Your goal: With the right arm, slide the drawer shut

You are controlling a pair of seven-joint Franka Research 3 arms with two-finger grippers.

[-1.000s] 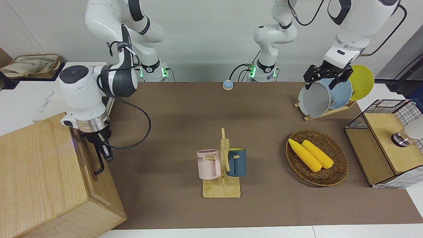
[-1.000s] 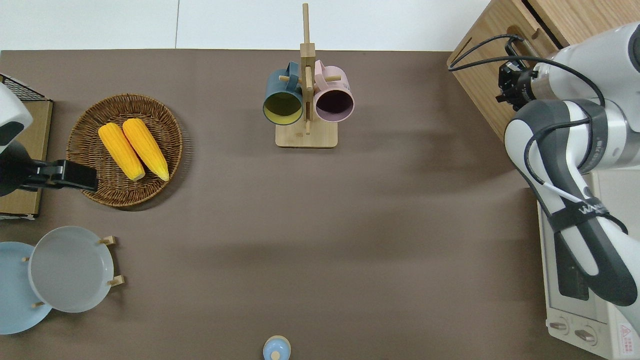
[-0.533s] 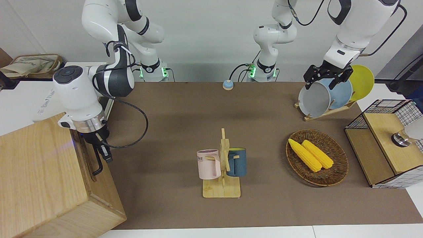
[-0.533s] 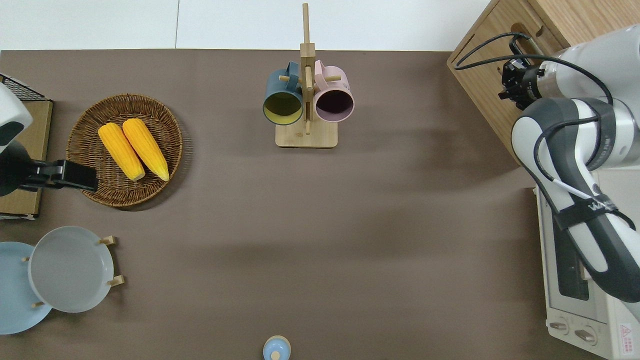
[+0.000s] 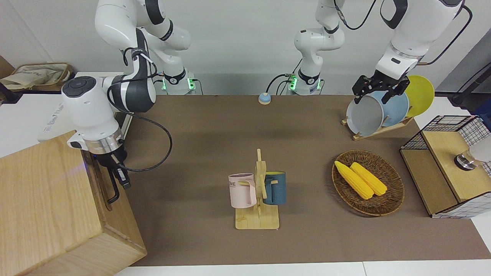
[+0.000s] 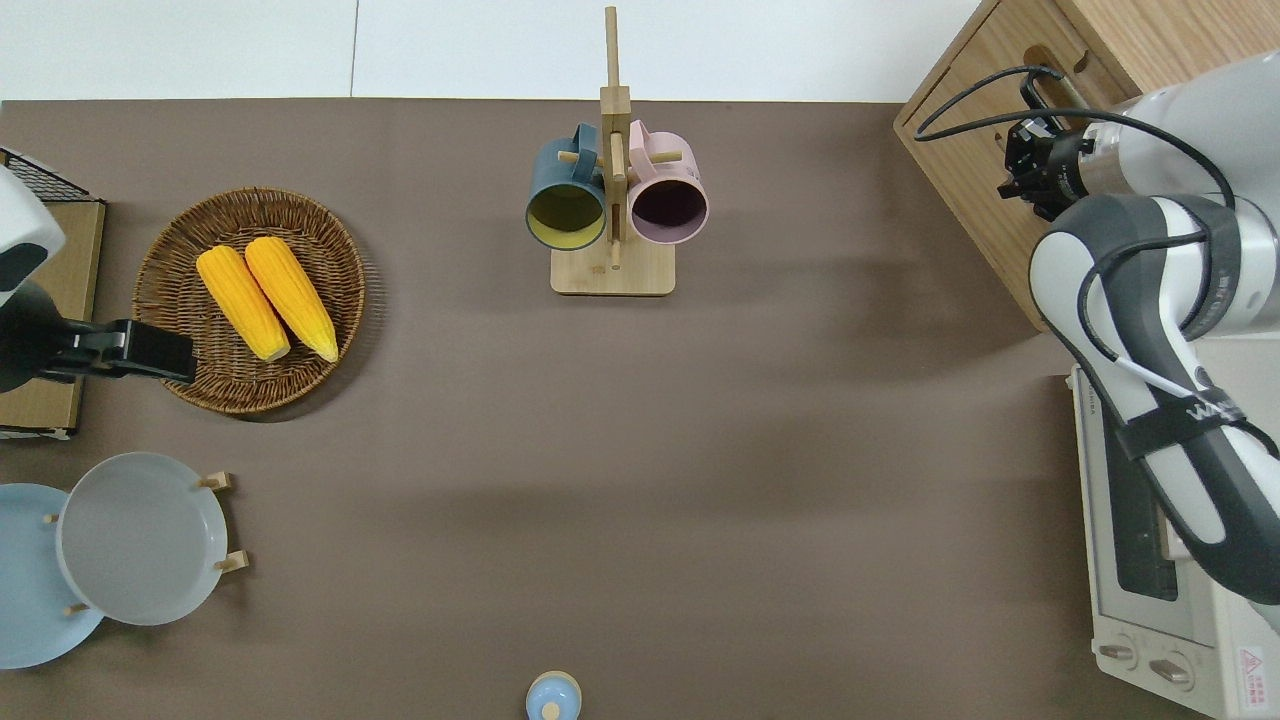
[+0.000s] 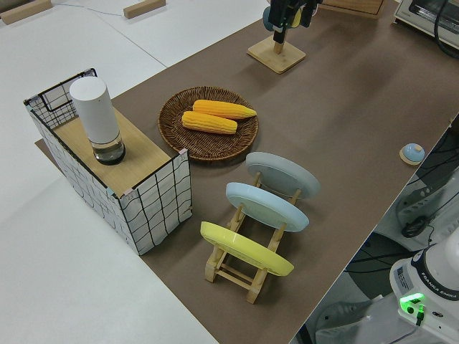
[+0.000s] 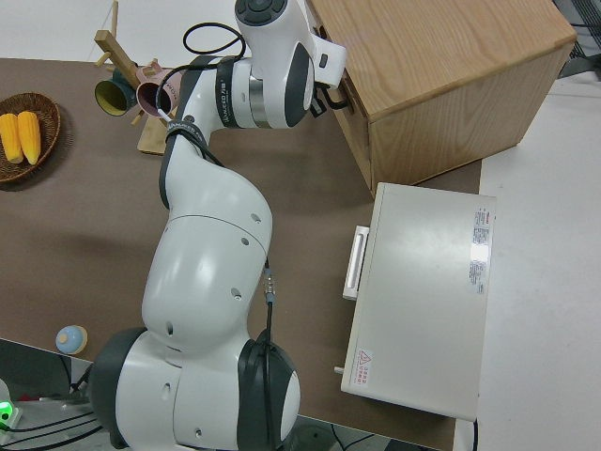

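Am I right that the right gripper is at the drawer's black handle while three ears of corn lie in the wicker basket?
Not quite: the wicker basket holds two ears of corn, not three, as the overhead view shows. The rest stands: the right gripper is at the black handle on the drawer.

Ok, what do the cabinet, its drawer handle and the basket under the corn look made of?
The cabinet looks like light unpainted wood, with visible grain and a matte finish; solid or veneer, I cannot tell. The drawer handle reads as black metal, a thin bent loop. The basket looks like woven wicker or rattan, brown, with a braided rim.
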